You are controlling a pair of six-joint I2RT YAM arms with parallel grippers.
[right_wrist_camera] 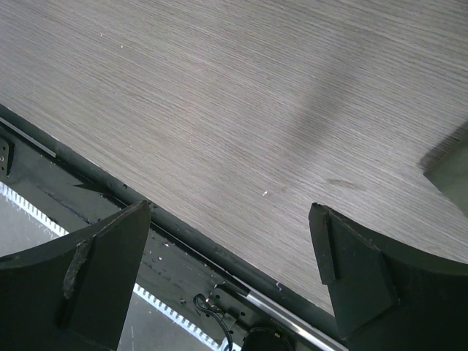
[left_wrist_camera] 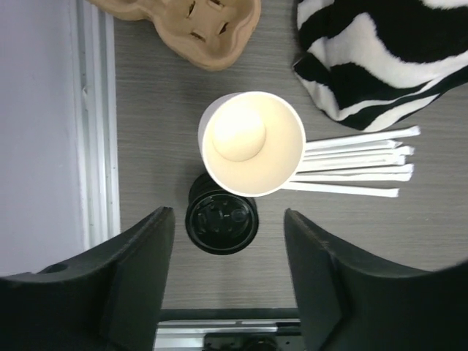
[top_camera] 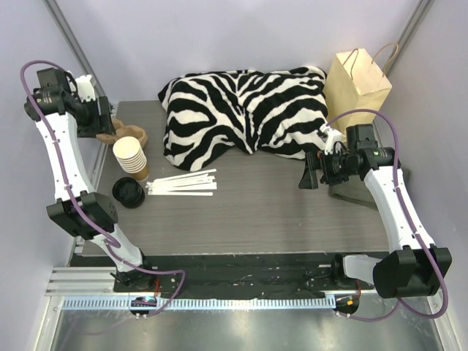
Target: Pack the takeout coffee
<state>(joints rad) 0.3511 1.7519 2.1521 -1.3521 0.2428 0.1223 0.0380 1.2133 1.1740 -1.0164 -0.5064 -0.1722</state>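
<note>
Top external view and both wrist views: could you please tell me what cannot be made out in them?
- Top view: the cup carrier is partly hidden behind the left arm.
- Top view: anything under the zebra cloth is covered; the paper bag hides its inside.
- Left wrist view: the cup stack overlaps the black lid.
- Right wrist view: a grey-green thing is cut off by the right edge.

The table [top_camera: 278, 212] is grey with a wood-grain pattern. The cloth [top_camera: 245, 110] at the far edge has black-and-white zebra stripes. The paper bag [top_camera: 357, 80] at the far right corner is tan. The cup stack [top_camera: 130, 156] is kraft brown outside and cream inside. The lid [left_wrist_camera: 221, 221] is black. The straws [top_camera: 183, 183] are white. The cup carrier [left_wrist_camera: 234, 29] is brown. The left gripper [left_wrist_camera: 227, 213] and right gripper [right_wrist_camera: 228, 210] are black.
</note>
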